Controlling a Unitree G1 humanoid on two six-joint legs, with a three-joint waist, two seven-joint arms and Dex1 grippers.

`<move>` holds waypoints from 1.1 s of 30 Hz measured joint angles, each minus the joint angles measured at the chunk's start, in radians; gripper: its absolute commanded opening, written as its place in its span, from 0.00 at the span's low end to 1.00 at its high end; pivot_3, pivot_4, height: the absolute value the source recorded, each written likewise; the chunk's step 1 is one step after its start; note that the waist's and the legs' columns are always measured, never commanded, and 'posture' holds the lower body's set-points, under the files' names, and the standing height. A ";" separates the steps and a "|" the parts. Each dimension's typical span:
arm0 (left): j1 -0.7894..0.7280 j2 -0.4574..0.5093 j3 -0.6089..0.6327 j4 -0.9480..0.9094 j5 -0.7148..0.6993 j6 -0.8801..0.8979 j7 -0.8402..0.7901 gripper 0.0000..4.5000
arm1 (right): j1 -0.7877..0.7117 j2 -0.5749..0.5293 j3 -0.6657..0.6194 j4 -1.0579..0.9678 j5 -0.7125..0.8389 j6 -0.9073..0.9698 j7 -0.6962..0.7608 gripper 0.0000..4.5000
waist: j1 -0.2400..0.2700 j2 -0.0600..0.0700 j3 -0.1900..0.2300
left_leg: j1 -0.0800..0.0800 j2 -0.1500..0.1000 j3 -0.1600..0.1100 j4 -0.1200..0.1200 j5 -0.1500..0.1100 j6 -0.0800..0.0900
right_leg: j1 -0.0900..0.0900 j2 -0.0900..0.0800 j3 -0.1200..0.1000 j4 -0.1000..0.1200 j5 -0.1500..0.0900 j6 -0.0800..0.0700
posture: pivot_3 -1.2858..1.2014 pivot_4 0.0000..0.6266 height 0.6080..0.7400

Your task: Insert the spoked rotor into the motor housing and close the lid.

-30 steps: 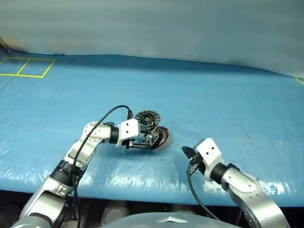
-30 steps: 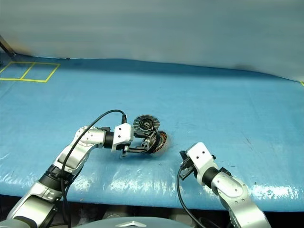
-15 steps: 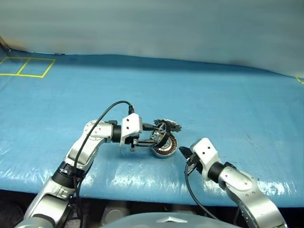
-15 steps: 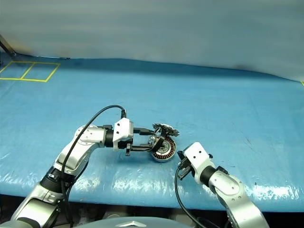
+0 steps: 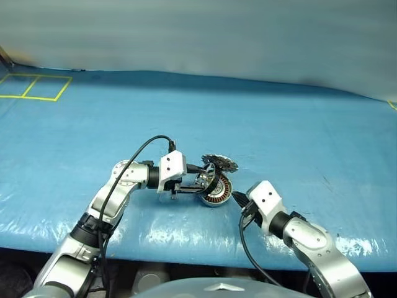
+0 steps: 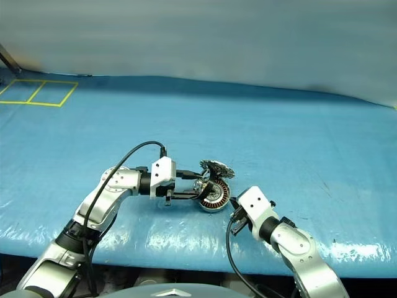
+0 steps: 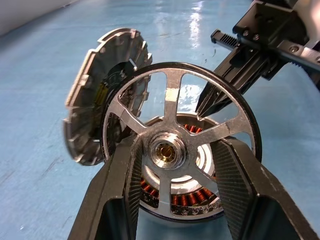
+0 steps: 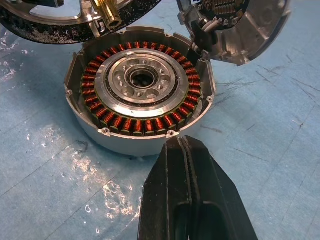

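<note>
Since the housing [image 8: 142, 90] now lies flat, left gripper [image 7: 172, 165] clasps rotor [image 7: 177, 145], right gripper [image 8: 187, 150] closed.

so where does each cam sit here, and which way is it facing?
Left eye, right eye: head stereo pair, looking forward and down over the blue table; both arms show, left gripper on the spoked rotor, right gripper beside the motor housing.
Left wrist: on the left arm, looking along its fingers at the rotor, lid behind.
Right wrist: on the right arm, looking past its shut jaws at the housing.
Shared: rotor, housing and lid in all four.
</note>
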 measured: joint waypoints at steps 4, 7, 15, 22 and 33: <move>0.001 -0.001 -0.004 0.001 0.010 -0.002 0.004 0.40 | 0.000 0.000 0.002 0.001 -0.002 0.000 0.000 0.00 | 0.001 0.000 0.000 | 0.000 0.000 0.000 0.000 0.000 0.000 | 0.000 0.000 0.000 0.000 0.000 0.000 | 0.52 0.24 1.00; 0.000 -0.012 -0.014 0.022 0.041 -0.014 0.018 0.40 | 0.000 0.000 0.002 0.002 -0.003 0.000 0.000 0.00 | 0.002 0.000 0.000 | 0.000 0.000 0.000 0.000 0.000 0.000 | 0.000 0.000 0.000 0.000 0.000 0.000 | 0.52 0.24 1.00; -0.006 -0.060 -0.038 0.055 0.078 -0.048 0.047 0.40 | 0.000 -0.004 0.013 0.005 -0.014 -0.010 0.002 0.00 | 0.002 0.000 0.000 | 0.000 0.000 0.000 0.000 0.000 0.000 | 0.001 0.000 0.000 0.000 0.000 0.000 | 0.52 0.24 1.00; -0.013 -0.049 -0.044 0.085 0.108 -0.069 0.055 0.68 | -0.001 -0.003 0.016 0.005 -0.021 -0.010 0.000 0.00 | 0.000 0.000 0.000 | 0.001 0.000 0.000 0.000 0.000 0.000 | 0.001 0.000 0.000 0.000 0.000 0.000 | 0.52 0.24 1.00; -0.013 -0.050 -0.002 0.074 0.065 -0.050 0.074 1.00 | -0.007 0.000 0.016 0.022 -0.022 -0.010 0.000 0.00 | 0.002 0.000 0.000 | 0.000 0.000 0.000 0.000 0.000 0.000 | 0.000 0.000 0.000 -0.001 0.000 0.000 | 0.52 0.24 1.00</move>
